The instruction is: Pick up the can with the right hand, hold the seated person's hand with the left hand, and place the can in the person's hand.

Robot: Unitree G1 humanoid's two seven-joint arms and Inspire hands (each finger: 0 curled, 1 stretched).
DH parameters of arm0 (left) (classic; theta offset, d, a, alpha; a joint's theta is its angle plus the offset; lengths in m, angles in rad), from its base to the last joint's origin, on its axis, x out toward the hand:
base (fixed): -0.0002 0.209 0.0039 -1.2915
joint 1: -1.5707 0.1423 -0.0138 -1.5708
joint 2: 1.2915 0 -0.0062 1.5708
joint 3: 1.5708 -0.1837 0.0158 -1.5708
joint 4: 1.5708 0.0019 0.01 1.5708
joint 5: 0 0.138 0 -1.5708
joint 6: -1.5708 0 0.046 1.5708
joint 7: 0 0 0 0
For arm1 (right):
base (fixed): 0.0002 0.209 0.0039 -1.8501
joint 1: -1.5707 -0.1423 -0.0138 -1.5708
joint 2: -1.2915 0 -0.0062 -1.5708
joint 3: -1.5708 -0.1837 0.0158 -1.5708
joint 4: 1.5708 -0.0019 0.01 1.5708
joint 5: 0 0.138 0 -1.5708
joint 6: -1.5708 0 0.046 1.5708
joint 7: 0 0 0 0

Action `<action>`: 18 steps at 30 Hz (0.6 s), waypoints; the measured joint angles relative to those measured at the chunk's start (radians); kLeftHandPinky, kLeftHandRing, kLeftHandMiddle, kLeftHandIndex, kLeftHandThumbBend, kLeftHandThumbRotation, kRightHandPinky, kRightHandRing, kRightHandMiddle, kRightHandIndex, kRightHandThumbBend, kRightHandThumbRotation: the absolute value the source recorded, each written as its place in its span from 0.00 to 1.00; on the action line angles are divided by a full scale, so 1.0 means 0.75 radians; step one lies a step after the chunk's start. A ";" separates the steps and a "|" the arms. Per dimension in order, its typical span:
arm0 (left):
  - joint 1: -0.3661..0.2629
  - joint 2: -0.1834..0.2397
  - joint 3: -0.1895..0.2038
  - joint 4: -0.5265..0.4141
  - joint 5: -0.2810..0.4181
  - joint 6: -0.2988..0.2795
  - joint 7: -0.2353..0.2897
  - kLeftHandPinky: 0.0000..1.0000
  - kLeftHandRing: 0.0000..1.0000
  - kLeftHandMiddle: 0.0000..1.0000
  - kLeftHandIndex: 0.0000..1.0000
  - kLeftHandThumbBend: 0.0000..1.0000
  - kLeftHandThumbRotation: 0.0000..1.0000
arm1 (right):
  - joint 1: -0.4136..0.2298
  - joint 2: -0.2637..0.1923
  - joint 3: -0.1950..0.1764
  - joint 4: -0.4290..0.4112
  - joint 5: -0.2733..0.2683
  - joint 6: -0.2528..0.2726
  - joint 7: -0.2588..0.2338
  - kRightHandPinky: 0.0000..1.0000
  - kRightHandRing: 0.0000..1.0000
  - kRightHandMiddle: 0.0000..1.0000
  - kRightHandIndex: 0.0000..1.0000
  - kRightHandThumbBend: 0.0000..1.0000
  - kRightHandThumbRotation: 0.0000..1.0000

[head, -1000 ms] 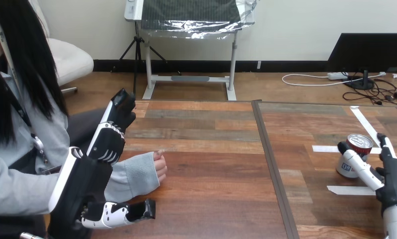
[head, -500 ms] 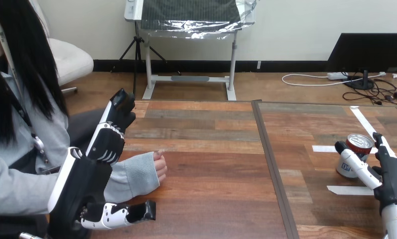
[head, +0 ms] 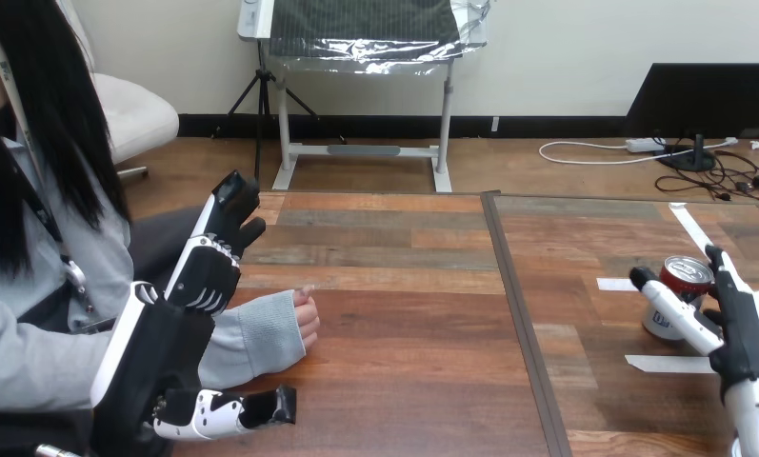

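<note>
table [head: 404, 381]: no change, wood top with a seam running 12 to 6 just right of centre.

left hand [head: 200, 281], 8 o'clock of view: same pose as a second ago. Fingers straight, pointing to 12, thumb stretched out low toward 3. Nothing gripped. It stands over the grey sleeve [head: 261, 338]. Can't tell if it touches it.

person's hand [head: 305, 319], 7 o'clock: hasn't moved. Loosely curled on the wood, sticking out at the left hand's 4 o'clock side. Not held yet, palm not turned up.

right hand [head: 742, 328], 4 o'clock: the only mover. It has crept toward 10 over the last second and now brackets the can. Thumb lies across the can's 7-to-9 side, fingers stand at its 3 side. Fingers and thumb are spread, not clamped.

can [head: 687, 275], between 3 and 4 o'clock: upright on the table, same spot, between two tape strips [head: 663, 363].

Read: pre-grasp is about done and closing the right hand looks like the next step. The left-side hold hasn't started, so handover is well off. Risk: the thumb could nudge the can over if the fingers close late.

Counts: 1 table, 2 robot hands, 1 person's hand in view, 1 can, 3 white tape strips.
</note>
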 measured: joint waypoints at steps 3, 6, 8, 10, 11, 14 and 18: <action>0.001 0.002 0.000 0.000 -0.010 0.005 -0.007 0.97 1.00 1.00 1.00 1.00 0.50 | -0.014 0.000 0.000 0.000 0.003 0.010 0.004 0.85 0.93 0.98 1.00 1.00 0.61; 0.004 0.004 0.000 -0.004 -0.022 0.014 -0.012 0.97 1.00 1.00 1.00 1.00 0.51 | -0.029 0.000 0.000 0.002 0.010 0.024 0.010 0.82 0.91 0.98 1.00 1.00 0.58; 0.007 0.005 0.002 -0.006 -0.028 0.019 -0.012 0.97 1.00 1.00 1.00 1.00 0.51 | -0.039 0.000 -0.002 0.003 0.016 0.035 0.015 0.80 0.89 0.97 1.00 1.00 0.57; 0.009 0.005 0.005 -0.008 -0.031 0.022 -0.012 0.97 1.00 1.00 1.00 1.00 0.51 | -0.049 0.000 -0.002 0.003 0.022 0.047 0.018 0.78 0.88 0.97 1.00 1.00 0.56; 0.011 0.005 0.007 -0.009 -0.031 0.023 -0.012 0.97 1.00 1.00 1.00 1.00 0.51 | -0.054 0.000 -0.003 0.003 0.025 0.054 0.021 0.77 0.88 0.97 1.00 1.00 0.55; 0.019 0.005 0.012 -0.017 -0.032 0.027 -0.012 0.98 1.00 1.00 1.00 1.00 0.51 | -0.069 0.001 -0.004 0.007 0.033 0.073 0.027 0.69 0.83 0.95 1.00 1.00 0.53; 0.029 0.005 0.019 -0.025 -0.033 0.032 -0.012 0.98 1.00 1.00 1.00 1.00 0.52 | -0.085 0.001 -0.005 0.010 0.037 0.098 0.026 0.58 0.74 0.92 0.99 1.00 0.52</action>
